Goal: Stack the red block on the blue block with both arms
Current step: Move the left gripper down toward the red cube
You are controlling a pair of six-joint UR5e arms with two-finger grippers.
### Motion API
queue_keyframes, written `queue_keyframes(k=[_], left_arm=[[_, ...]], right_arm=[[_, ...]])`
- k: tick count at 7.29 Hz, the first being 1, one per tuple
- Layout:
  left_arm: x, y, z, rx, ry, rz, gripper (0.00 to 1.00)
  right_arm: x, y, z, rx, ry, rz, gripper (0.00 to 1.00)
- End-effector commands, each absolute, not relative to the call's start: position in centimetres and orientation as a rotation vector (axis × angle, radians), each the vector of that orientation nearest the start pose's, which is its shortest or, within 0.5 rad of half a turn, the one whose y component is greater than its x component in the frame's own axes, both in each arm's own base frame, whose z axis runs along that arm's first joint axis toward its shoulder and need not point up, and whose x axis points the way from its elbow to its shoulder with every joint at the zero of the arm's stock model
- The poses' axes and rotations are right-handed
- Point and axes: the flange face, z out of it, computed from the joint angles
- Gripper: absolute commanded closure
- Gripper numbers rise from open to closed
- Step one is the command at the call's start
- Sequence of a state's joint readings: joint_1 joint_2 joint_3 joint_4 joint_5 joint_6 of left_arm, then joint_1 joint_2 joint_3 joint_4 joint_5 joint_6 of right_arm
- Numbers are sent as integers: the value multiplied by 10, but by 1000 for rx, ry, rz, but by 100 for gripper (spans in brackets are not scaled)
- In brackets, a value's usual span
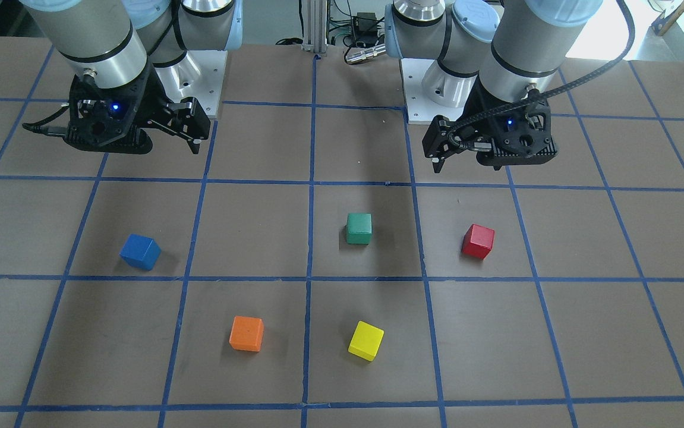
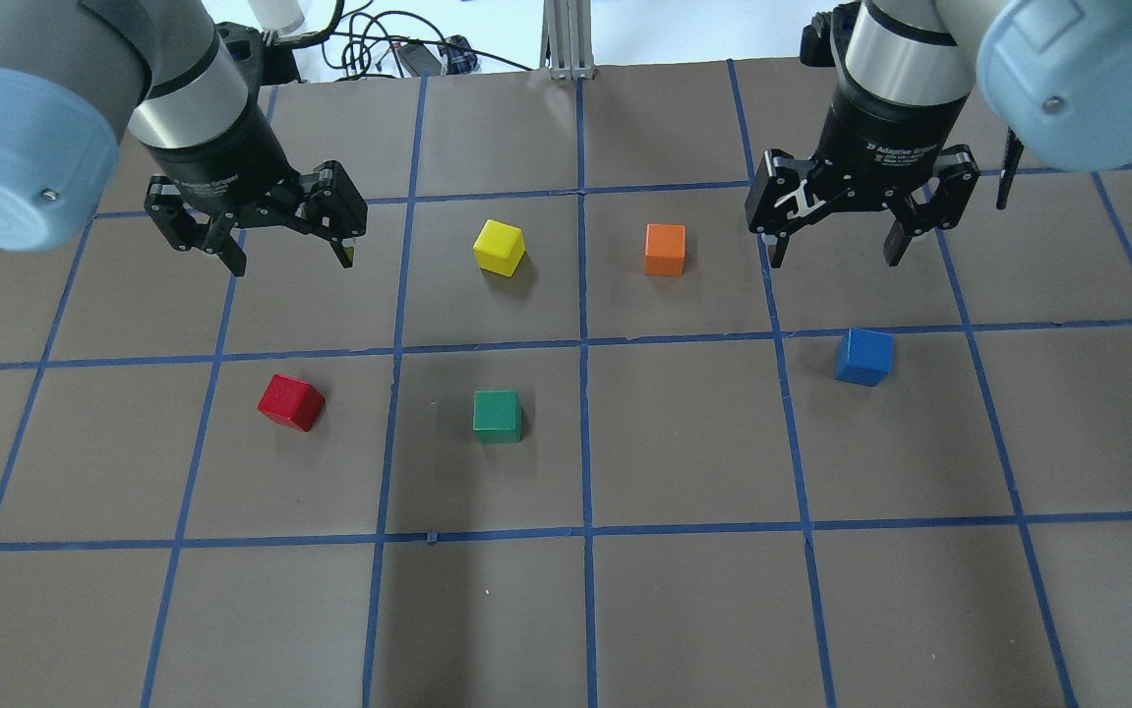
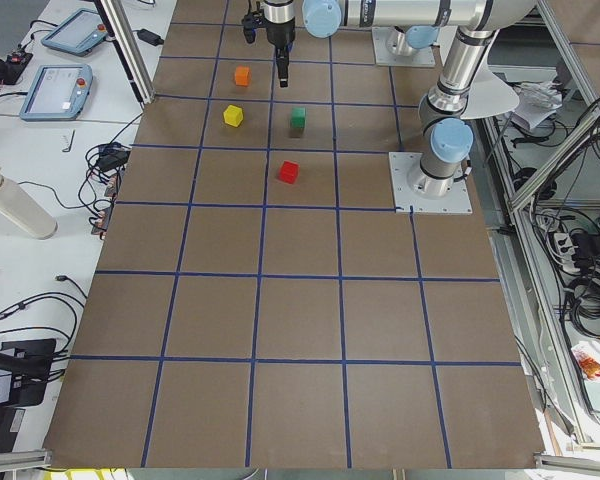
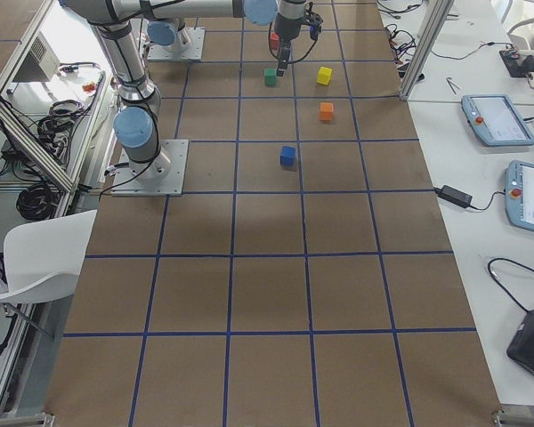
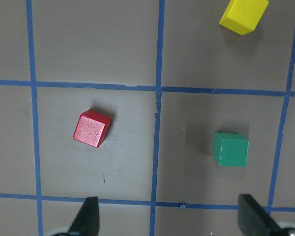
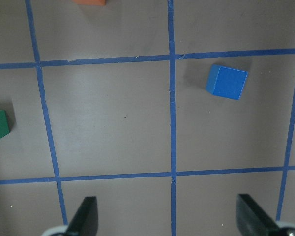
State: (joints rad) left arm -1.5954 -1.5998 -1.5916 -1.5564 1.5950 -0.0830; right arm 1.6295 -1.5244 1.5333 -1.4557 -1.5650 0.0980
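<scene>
- Your left gripper point(image 2: 290, 258) is hanging above the desk point(image 2: 684, 442) with its fingers spread wide, and it is holding nothing.
- Your right gripper point(image 2: 833, 254) is hanging the same way, fingers wide apart and gripping nothing.
- The red block point(image 2: 290, 402) is sitting on the desk on the left arm's side, turned at an angle to the blue tape lines point(image 2: 582, 442). It is lying closer to the robot than the left gripper and touching nothing.
- The blue block point(image 2: 863, 356) is resting on the right arm's side, just beside a tape line and well apart from the red block.
- A green block point(image 2: 498, 416) is sitting between those two, nearer the red one. A yellow block point(image 2: 500, 247) and an orange block point(image 2: 665, 250) are lying farther out, between the grippers in the overhead view.
</scene>
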Motion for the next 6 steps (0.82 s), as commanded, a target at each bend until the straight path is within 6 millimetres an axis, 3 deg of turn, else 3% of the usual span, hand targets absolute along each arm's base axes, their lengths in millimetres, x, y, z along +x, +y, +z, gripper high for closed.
queue_keyframes(k=[1,6], left_arm=[[-143,-496,466,-90,3115,51,0],[-143,-496,471,-93,3117,36,0]], right_arm=[[162,-489,474,63,3146,190,0],[162,-490,477,34,3146,180,0]])
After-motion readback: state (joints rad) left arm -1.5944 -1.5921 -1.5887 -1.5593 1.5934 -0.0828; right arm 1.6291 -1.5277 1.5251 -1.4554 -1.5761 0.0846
